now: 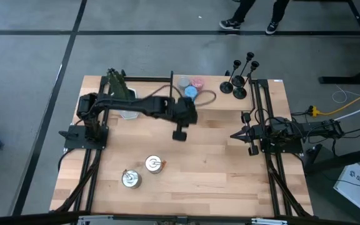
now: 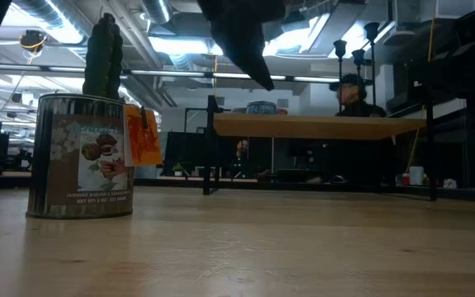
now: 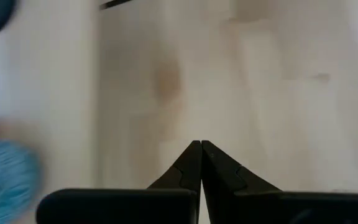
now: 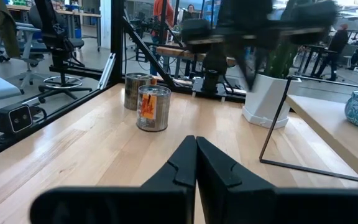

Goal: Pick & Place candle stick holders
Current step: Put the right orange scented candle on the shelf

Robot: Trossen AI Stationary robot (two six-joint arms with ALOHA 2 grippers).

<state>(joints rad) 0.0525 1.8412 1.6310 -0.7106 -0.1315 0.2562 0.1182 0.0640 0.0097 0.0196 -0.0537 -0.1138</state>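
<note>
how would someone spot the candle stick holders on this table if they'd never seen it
Start at the wooden table seen from above and go to its far right corner. The candle stick holders stand clustered there, thin black stems on round bases. The neighbouring small round candles are pink and blue, squat and stemless.

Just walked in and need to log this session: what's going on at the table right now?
Nothing is held yet. The left gripper is shut and empty, reached out over the middle of the wooden table. The right gripper is shut too, waiting at the right side. The black candle stick holders stand untouched in the far right corner, with small round candles nearby and two silver tins toward the front.
</note>
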